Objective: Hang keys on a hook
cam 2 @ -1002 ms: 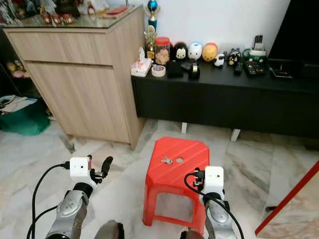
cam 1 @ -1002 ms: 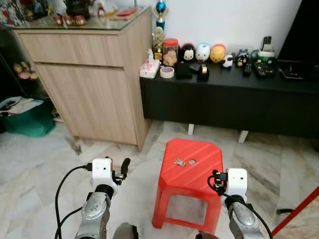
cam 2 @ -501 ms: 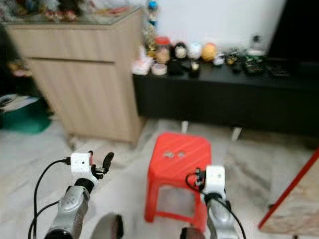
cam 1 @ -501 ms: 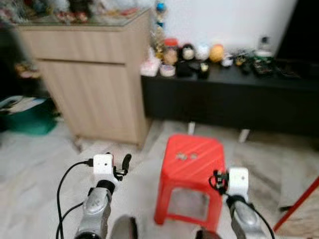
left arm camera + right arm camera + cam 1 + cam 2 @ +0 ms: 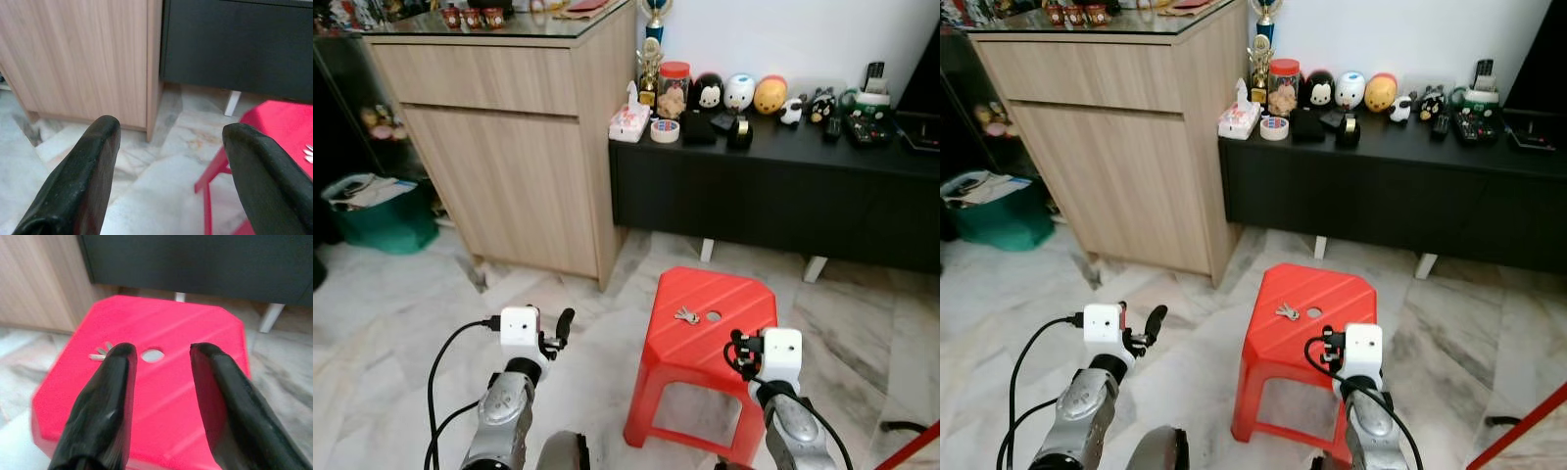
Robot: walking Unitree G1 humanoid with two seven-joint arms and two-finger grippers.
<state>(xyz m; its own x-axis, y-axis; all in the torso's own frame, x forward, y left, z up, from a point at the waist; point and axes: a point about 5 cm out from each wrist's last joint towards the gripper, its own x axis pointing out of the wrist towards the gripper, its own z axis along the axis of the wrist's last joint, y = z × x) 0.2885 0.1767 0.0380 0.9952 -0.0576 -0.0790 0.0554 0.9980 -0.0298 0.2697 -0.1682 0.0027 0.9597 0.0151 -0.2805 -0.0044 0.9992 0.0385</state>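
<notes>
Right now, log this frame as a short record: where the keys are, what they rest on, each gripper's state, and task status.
keys: lying flat on top of the red stool, beside its centre hole
left gripper: open, held over the marble floor, left of the stool
right gripper: open, above the stool's near edge
task status: keys not yet picked up
hook: cannot tell where it is

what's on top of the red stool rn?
A small bunch of keys lies on the red stool, beside the round hole in its seat. The right gripper, open, hides part of the seat's near edge.
</notes>
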